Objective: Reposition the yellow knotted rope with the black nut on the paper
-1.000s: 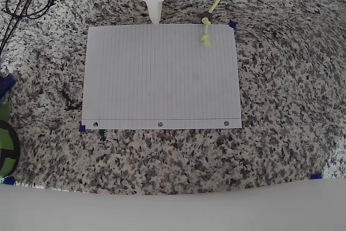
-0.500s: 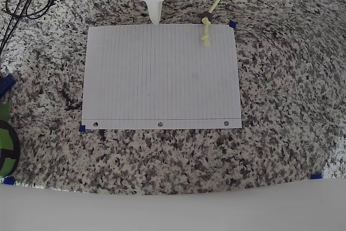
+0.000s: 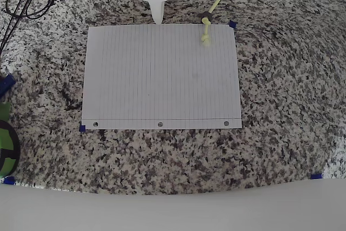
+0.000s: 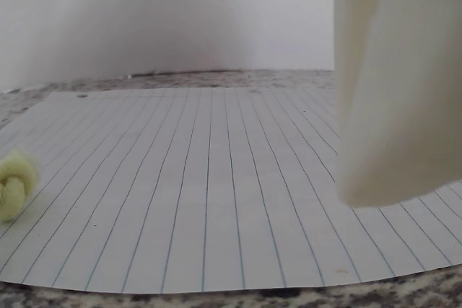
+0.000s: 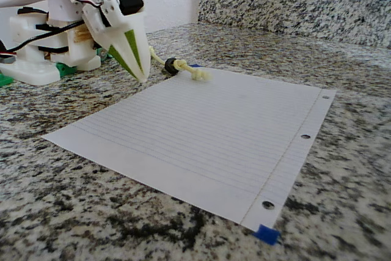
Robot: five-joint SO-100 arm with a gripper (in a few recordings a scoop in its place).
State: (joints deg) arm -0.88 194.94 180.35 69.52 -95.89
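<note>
The paper (image 3: 160,79) lies flat on the granite counter, its punched holes along the near edge in the overhead view. The yellow knotted rope (image 3: 216,5) runs from the top edge down to the paper's top right corner, and only its frayed end (image 3: 205,40) rests on the sheet. The black nut (image 3: 204,15) sits on the rope just off the paper's edge. My white gripper (image 3: 157,21) points down at the paper's top edge, left of the rope, shut and holding nothing. In the fixed view the gripper (image 5: 142,78) hangs beside the nut (image 5: 171,67). The rope end (image 4: 14,182) shows in the wrist view.
Black cables (image 3: 24,1) loop at the top left. A green and black object (image 3: 5,143) sits at the left edge. Blue tape marks (image 3: 316,176) dot the counter. The arm's base (image 5: 43,59) stands behind the gripper, with a granite backsplash (image 5: 293,7) at the rear.
The gripper has shifted very slightly at the paper's top edge. Rope, nut and paper lie where they were.
</note>
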